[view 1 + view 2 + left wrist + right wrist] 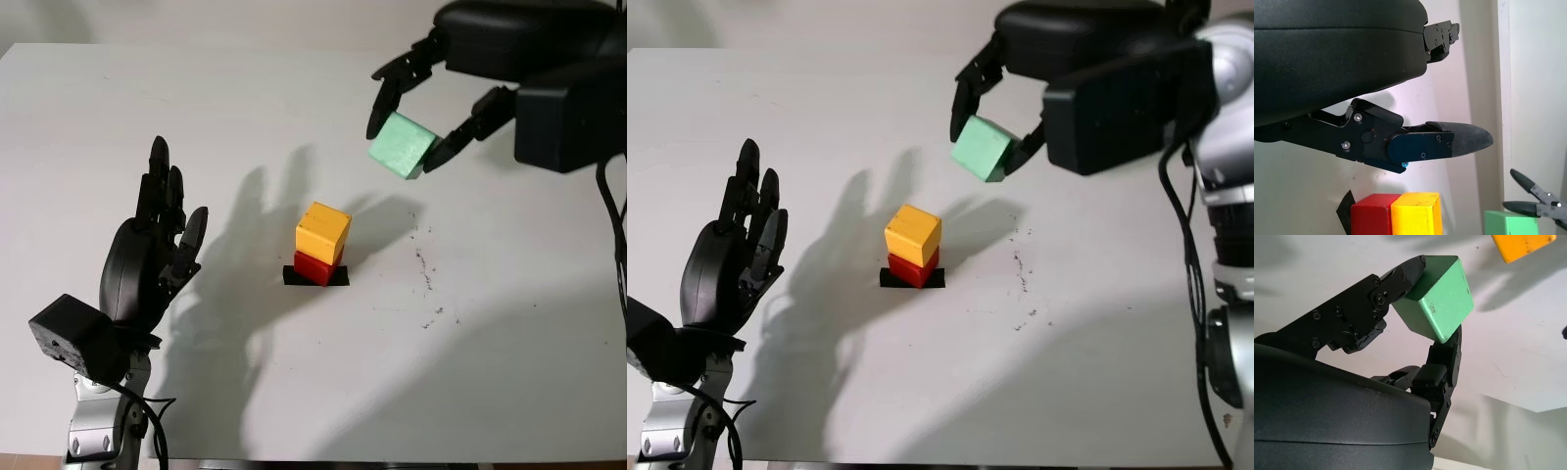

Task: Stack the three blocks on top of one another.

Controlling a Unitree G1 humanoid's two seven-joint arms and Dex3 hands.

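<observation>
A yellow block sits on a red block, both over a small black mark in the middle of the white table. My right hand is shut on a green block, holding it tilted in the air up and to the right of the stack. In the right wrist view the green block is pinched between black fingertips, with the yellow block beyond it. My left hand stands open, upright, at the table's left, well away from the stack.
Faint dark specks mark the table to the right of the stack. The table's front edge runs along the bottom. A black cable hangs down at the far right beside the right arm.
</observation>
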